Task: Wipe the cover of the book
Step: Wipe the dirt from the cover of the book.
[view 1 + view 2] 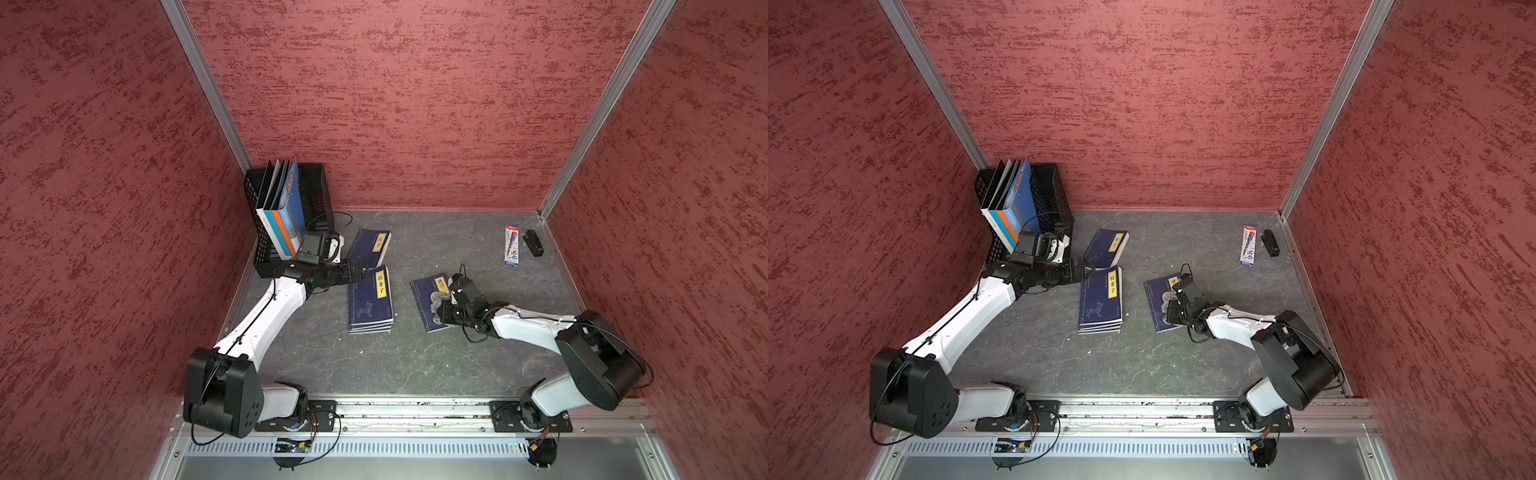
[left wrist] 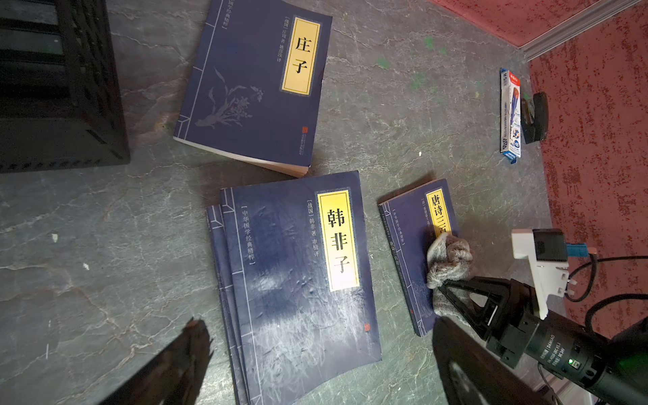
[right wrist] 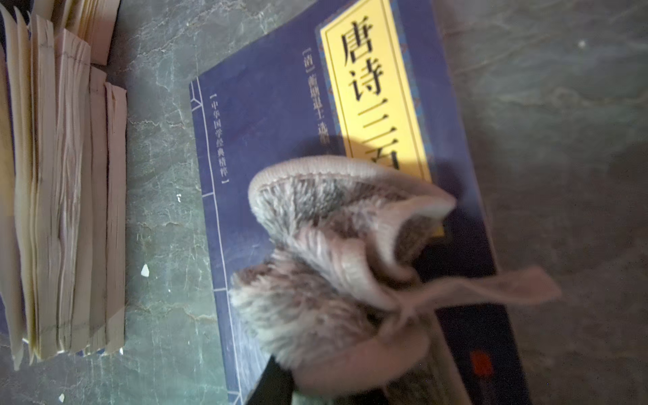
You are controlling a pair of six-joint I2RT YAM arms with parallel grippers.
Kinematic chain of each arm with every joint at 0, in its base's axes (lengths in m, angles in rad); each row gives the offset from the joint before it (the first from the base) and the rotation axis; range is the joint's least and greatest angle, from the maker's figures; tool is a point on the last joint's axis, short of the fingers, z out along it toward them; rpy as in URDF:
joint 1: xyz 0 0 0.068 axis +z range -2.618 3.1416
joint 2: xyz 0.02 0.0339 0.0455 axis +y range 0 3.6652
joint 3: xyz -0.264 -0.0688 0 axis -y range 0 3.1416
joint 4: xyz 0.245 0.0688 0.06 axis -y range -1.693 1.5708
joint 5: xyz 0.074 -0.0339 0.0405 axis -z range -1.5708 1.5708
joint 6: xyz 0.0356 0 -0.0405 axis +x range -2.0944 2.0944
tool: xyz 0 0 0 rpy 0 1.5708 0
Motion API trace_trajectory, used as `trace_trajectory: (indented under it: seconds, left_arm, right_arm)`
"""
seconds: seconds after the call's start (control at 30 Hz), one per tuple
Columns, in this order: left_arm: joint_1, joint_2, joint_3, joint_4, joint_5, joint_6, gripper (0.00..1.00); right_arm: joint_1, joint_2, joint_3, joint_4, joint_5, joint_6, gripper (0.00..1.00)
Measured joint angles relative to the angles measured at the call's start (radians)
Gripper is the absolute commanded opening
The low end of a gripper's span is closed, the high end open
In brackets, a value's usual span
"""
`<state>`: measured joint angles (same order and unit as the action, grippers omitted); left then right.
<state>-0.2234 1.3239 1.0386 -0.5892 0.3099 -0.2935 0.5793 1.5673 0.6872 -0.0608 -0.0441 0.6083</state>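
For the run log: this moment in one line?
right gripper: shut on grey cloth | cloth: on 唐诗 book | left gripper: open, empty

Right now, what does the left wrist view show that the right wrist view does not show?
Only the left wrist view: the covers of the stacked books and of a third book, the pen box, the black rack. Only the right wrist view: the page edges of the stacked books, close up. Both: the grey cloth resting on the blue book, and the grey table.
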Motion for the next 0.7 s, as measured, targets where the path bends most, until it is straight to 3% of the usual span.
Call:
trace_trajectory:
  seconds: [0.2,0.37,0.47,0.7]
  left_arm:
    - [0.000,0.000,0.000,-0.001,0.003,0.000,1.00]
    - [0.000,0.000,0.000,-0.002,0.006,0.000,1.00]
    - [0.000,0.000,-0.001,-0.002,0.006,0.000,1.00]
    - [0.000,0.004,-0.001,0.000,0.008,0.003,1.00]
  right_arm:
    - [-0.054,0.210,0.232,0.006,0.002,-0.063,0.17]
    - [-0.099,0.247,0.279,-0.002,0.002,-0.095,0.17]
    - [-0.101,0.211,0.237,-0.012,0.008,-0.101,0.17]
    - [-0.102,-0.042,-0.011,-0.066,0.029,-0.057,0.18]
